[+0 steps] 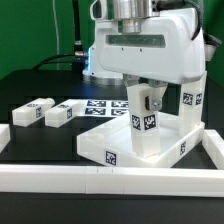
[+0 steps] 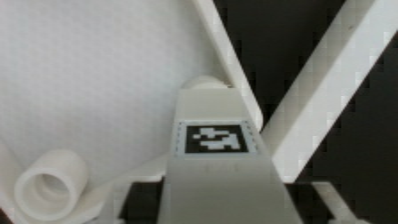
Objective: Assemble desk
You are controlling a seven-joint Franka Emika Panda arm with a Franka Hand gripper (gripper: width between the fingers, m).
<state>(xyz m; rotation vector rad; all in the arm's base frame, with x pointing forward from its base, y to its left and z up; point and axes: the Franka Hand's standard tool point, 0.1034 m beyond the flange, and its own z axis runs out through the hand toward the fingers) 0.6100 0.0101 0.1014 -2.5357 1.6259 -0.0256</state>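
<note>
Nearest you, the long white border rail [image 1: 60, 178] edges the black bench [image 1: 25, 140]. Behind it lies the white rimmed tray-like plastic desk top [image 1: 95, 148], with a white tagged block leg [image 1: 147, 125] upright on it between the fingers of the hand [image 1: 148, 100]. You cannot tell whether they are clenched or released. This looks like leg-fitting: next, grip squarely and twist, keeping the leg plumb.

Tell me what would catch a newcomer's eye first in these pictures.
The gripper sits around the top of an upright tagged leg standing on the white desk top, mid-scene. A loose leg and a second leg lie on the black table toward the exterior view's left.
</note>
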